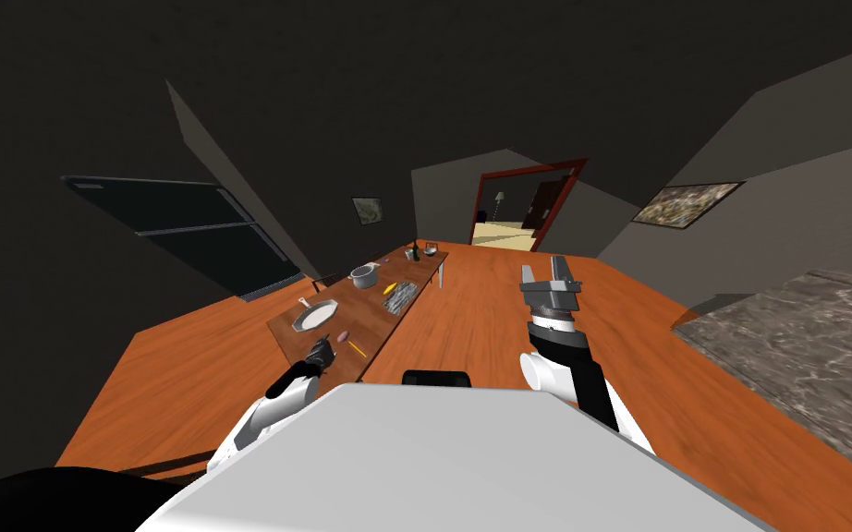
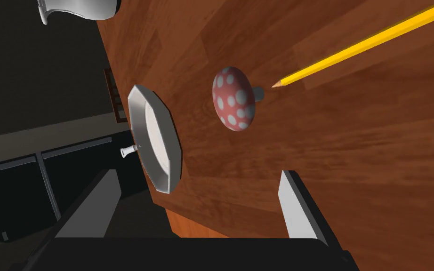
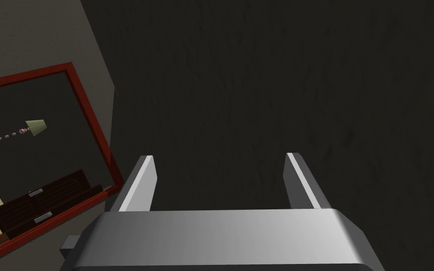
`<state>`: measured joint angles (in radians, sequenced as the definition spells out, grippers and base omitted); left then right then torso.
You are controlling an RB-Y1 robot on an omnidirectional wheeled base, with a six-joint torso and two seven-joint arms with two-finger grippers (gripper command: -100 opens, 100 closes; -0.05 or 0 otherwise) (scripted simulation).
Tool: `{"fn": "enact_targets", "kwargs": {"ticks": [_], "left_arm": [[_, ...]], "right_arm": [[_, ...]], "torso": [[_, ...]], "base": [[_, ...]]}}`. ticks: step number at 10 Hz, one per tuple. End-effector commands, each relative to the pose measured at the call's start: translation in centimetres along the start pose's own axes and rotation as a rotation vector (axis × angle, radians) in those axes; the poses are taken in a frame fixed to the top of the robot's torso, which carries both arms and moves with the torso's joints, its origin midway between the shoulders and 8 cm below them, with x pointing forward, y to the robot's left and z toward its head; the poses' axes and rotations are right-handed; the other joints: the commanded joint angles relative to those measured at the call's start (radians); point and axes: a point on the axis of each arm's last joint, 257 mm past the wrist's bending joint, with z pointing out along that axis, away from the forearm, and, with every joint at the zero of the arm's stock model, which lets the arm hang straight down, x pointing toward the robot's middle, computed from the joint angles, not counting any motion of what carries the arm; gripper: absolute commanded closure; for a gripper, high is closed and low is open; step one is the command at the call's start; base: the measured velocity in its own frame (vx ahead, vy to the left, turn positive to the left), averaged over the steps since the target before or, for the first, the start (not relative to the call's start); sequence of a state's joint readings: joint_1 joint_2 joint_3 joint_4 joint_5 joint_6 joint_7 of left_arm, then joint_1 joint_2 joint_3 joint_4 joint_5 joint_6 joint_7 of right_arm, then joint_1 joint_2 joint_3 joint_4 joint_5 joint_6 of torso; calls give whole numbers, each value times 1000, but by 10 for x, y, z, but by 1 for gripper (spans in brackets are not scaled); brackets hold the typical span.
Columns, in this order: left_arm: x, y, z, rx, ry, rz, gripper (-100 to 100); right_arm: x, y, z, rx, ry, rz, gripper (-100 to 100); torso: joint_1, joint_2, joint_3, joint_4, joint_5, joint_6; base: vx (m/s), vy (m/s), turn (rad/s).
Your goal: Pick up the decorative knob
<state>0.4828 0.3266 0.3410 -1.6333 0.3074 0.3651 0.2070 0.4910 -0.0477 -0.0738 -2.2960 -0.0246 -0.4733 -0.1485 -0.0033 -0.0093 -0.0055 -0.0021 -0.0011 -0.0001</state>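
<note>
Pencil (image 2: 362, 45) cut off by edge. Knob (image 2: 233, 98) stem mostly hidden behind cap. Far-end tabletop (image 1: 359, 309) items too small to tell.

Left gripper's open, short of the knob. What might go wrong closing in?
The round red knob with white dots may roll or slip from the thin fingers of the left gripper. The yellow pencil nearly touches its stem and may get nudged. A finger might strike the white octagonal plate beside it.

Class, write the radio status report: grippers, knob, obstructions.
Left gripper open, short of knob. Right gripper open, held clear. Spotted red knob on table, untouched. Pencil tip near its stem, plate alongside.
</note>
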Motion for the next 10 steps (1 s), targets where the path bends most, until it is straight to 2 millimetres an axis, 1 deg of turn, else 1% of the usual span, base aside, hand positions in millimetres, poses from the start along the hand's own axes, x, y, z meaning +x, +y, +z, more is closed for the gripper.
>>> {"fn": "enact_targets", "kwargs": {"ticks": [1,2,3,4,5,7,8,9,10], "left_arm": [[-11,8,-2,-35,-20,-17,-100],[-31,18,1,-74,-54,-50,-100],[-31,20,0,-84,-57,-51,-100],[-50,30,1,-128,-91,-86,-100],[-50,31,1,-131,-91,-87,-100],[-84,47,1,-203,-153,-162,-100],[-85,50,0,-212,-156,-162,-100],[-100,59,-2,-248,-185,-201,-100],[-100,59,-2,-248,-185,-201,-100]], "right_arm": [[0,0,0,0,0,0,0],[0,0,0,0,0,0,0],[0,0,0,0,0,0,0],[0,0,0,0,0,0,0],[0,0,0,0,0,0,0],[0,0,0,0,0,0,0],[0,0,0,0,0,0,0],[0,0,0,0,0,0,0],[0,0,0,0,0,0,0]], "torso": [[0,0,0,0,0,0],[0,1,0,0,0,0],[1,1,0,0,0,0],[2,2,1,0,0,0],[1,0,0,0,0,0],[1,2,1,0,0,0],[0,-1,-1,0,0,0],[1,-1,-1,0,0,0],[1,-1,-1,0,0,0]], "base": [[134,-63,16],[141,-54,18],[110,-37,12],[145,-53,8],[117,-53,10],[146,-66,25],[157,-54,12],[159,-50,9],[107,-32,12]]}}
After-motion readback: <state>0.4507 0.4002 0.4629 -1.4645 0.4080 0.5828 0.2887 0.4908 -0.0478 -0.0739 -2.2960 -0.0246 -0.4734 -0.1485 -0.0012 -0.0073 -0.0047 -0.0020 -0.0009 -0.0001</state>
